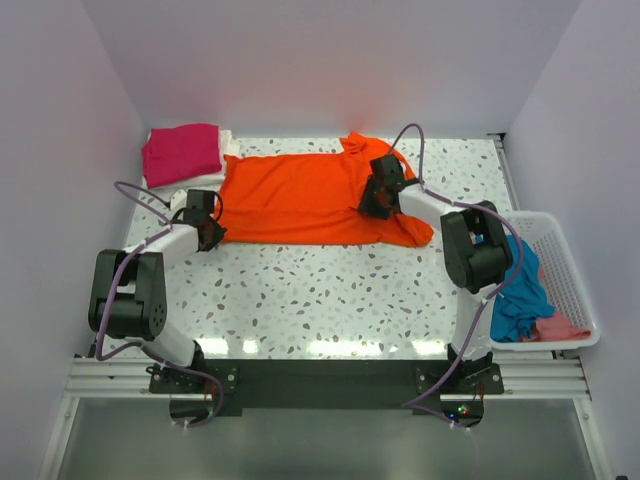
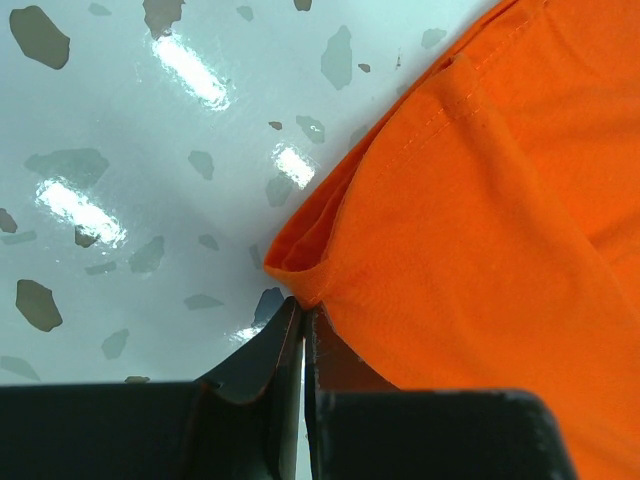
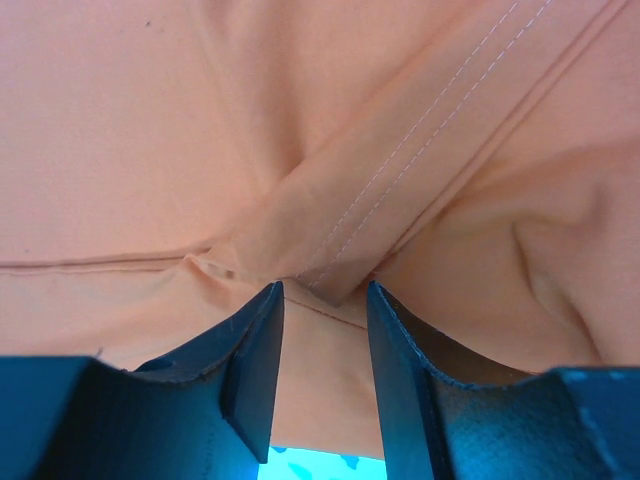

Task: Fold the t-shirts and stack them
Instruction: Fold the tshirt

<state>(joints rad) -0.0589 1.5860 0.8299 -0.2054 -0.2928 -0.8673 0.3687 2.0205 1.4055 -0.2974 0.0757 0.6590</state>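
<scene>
I look down from the top camera. The orange t-shirt (image 1: 300, 200) lies partly folded on the speckled table (image 1: 300, 290). It sits in the far middle of the table and runs from 9 o'clock to 3 o'clock. One sleeve sticks out at about 1 o'clock.

My left gripper (image 2: 302, 308) is at the 9 o'clock end of the shirt, on the near corner. Its two fingers (image 2: 260, 360) are squeezed tight together. The bunched-up edge of the orange cloth sits right at their tips, so it looks pinched there. The rest of the cloth goes off toward 3 o'clock in that wrist view.

My right gripper (image 3: 323, 292) is over the shirt at about 2 o'clock. Its fingers (image 3: 255, 370) stand partly apart, with a gap between them. A folded strip of the shirt with two rows of stitches points down into that gap. I cannot tell if the fingers touch it. They do not squeeze it.

At 10 o'clock on the table, a folded magenta-pink t-shirt (image 1: 182, 152) lies on top of a white t-shirt (image 1: 230, 143). This stack is just beside the orange shirt's far left corner.

At 4 o'clock, off the table edge, is a white basket (image 1: 572, 262). A teal-blue t-shirt (image 1: 520, 290) hangs over its left rim, and a salmon-pink t-shirt (image 1: 562, 328) lies at its near end.
</scene>
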